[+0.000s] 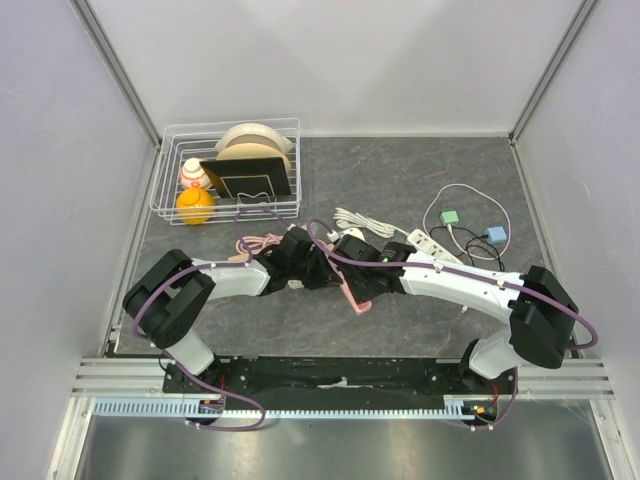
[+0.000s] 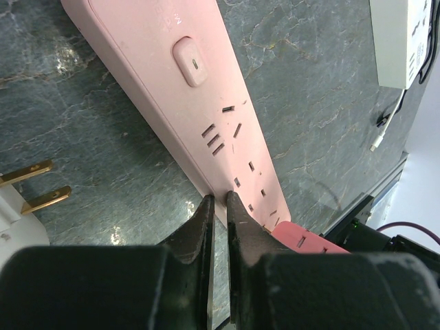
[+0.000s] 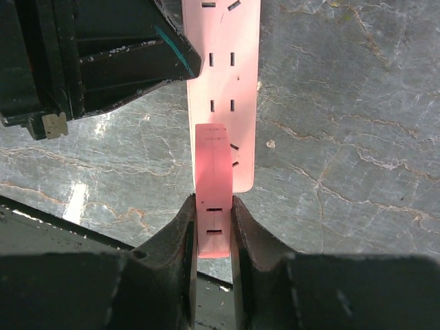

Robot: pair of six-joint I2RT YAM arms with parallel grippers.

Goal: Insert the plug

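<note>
left gripper (image 2: 220,201): fingers almost together, tips at the long edge of the pink power strip (image 2: 206,103) | right gripper (image 3: 213,206): clamped on the pink plug (image 3: 213,172), over the strip's end sockets | strip: mid-table, toward the near edge | white power strip (image 1: 435,245): nearer the right edge

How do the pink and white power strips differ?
The pink power strip sits between the arms, left gripper at its edge, right gripper holding a plug over its end; the white power strip lies apart, untouched. One casing is pink, the other white. Both lie flat on the table.
</note>
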